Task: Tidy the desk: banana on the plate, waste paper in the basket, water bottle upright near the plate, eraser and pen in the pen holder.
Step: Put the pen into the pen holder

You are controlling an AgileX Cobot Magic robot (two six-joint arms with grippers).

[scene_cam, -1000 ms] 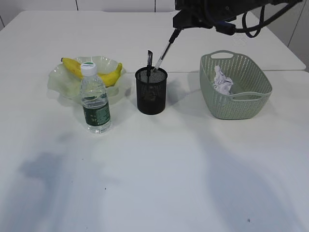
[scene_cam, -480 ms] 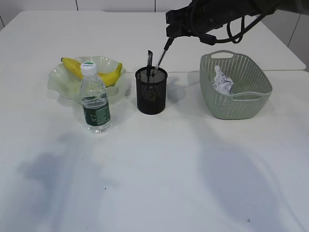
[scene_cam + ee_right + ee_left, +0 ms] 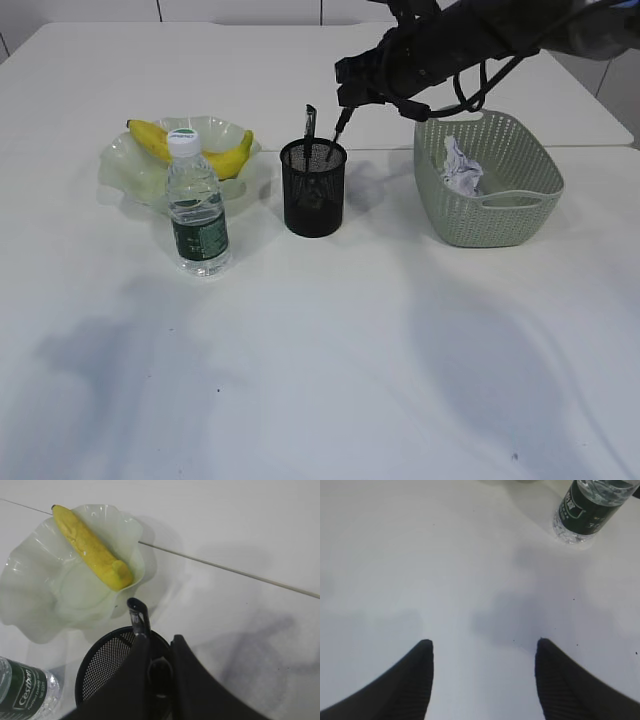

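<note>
One pen (image 3: 338, 125) pinched in right gripper (image 3: 159, 680), jaws closed on its top end, shaft running down and slightly left with tip already inside holder (image 3: 314, 187) straight beneath. Left gripper (image 3: 482, 672) open and empty, well off, bottle (image 3: 590, 507) ahead of it; clearly the arm farther from the holder.

My exterior camera looks down at a slant across the surface (image 3: 320, 380) from the near edge, taking in the whole layout. My left wrist camera hangs close over bare surface, facing down, catching only the water bottle (image 3: 592, 507) at its top corner. My right wrist camera sits close above the pen holder (image 3: 107, 667), looking down onto the plate (image 3: 40, 595); all three things show in the exterior view too.
</note>
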